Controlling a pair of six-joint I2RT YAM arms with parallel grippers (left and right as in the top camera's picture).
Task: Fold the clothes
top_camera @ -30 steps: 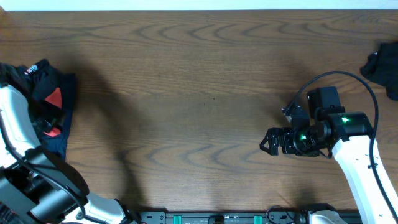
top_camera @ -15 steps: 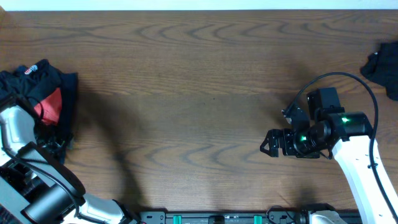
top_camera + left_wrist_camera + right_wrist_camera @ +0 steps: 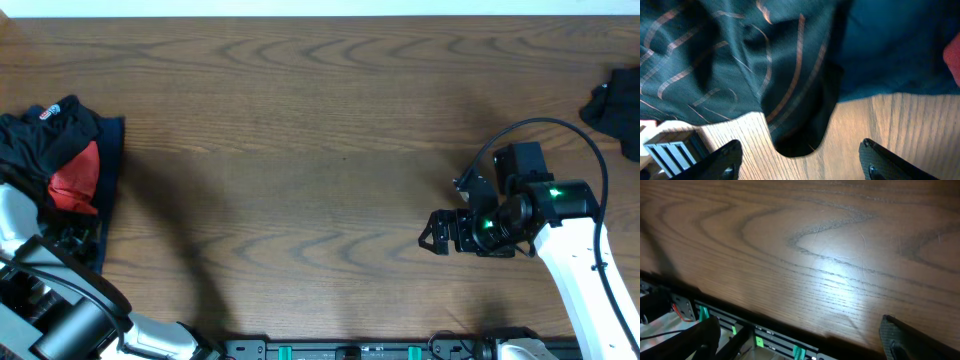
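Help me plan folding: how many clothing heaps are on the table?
2: a black-red-navy heap at the left edge, a black heap at the right; more may lie off-frame.

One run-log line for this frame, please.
left gripper: jaws open, above black jersey edge | right gripper: jaws open, empty, over table | clothes: bunched, unfolded, table's left edge

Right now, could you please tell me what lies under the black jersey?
A navy top peeks out beneath the black jersey on the side facing the table's middle, and a red top shows among its folds. How far either runs underneath is covered.
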